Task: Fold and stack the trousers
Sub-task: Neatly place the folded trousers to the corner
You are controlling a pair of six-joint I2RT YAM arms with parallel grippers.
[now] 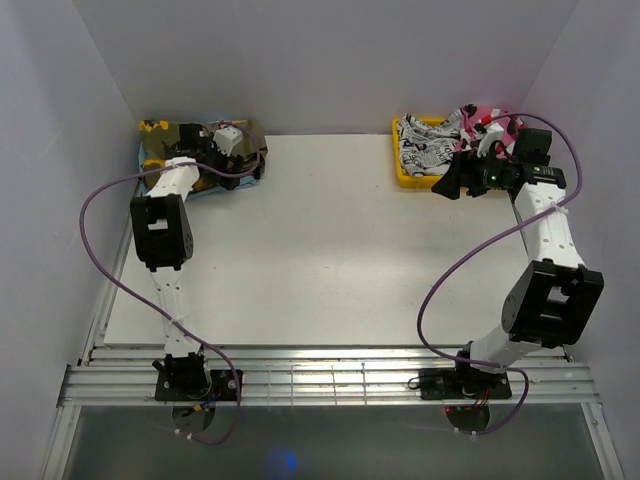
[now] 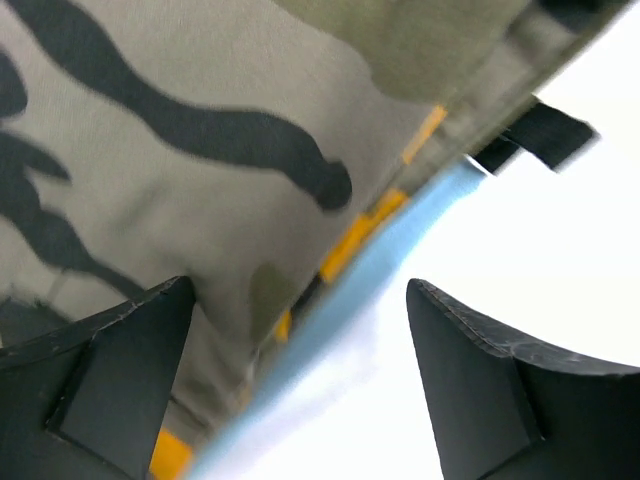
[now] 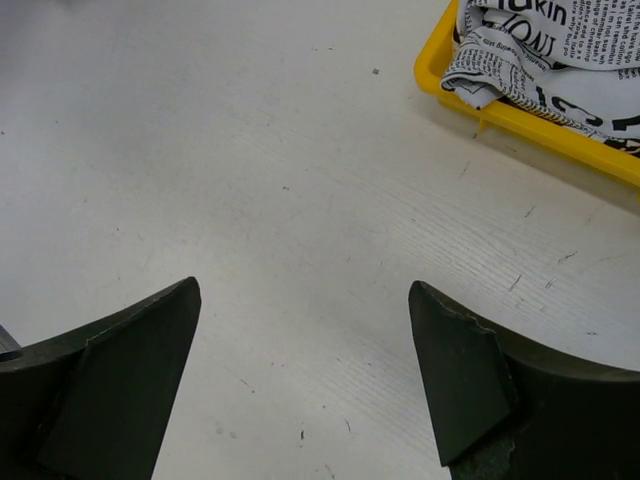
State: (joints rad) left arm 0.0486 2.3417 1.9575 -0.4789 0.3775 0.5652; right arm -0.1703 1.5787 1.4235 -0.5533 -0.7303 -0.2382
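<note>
White walls close in a smooth, matte white table (image 1: pixel 320 250) that shows fine scratches and specks up close. At its far left corner the trousers (image 1: pixel 165 148) lie bunched in a shallow light-blue tray (image 2: pixel 400 260). They are woven cloth in olive with winding black patches and orange-yellow flecks along the edge. A short black strap (image 2: pixel 545 135) sticks out past the tray's rim. The left gripper (image 2: pixel 300 380) hangs low over the edge of the trousers, its two dark wedge-shaped fingers (image 2: pixel 110 390) spread apart. One is above the fabric and the other above the table, and they grip nothing.

At the far right corner a glossy yellow plastic tray (image 3: pixel 520 120) holds a crumpled black-and-white printed garment (image 3: pixel 560 50), with a pink camouflage garment (image 1: pixel 480 118) to the right of it. The right gripper (image 3: pixel 305 380) hovers over bare table just beside that tray, jaws wide apart and empty.
</note>
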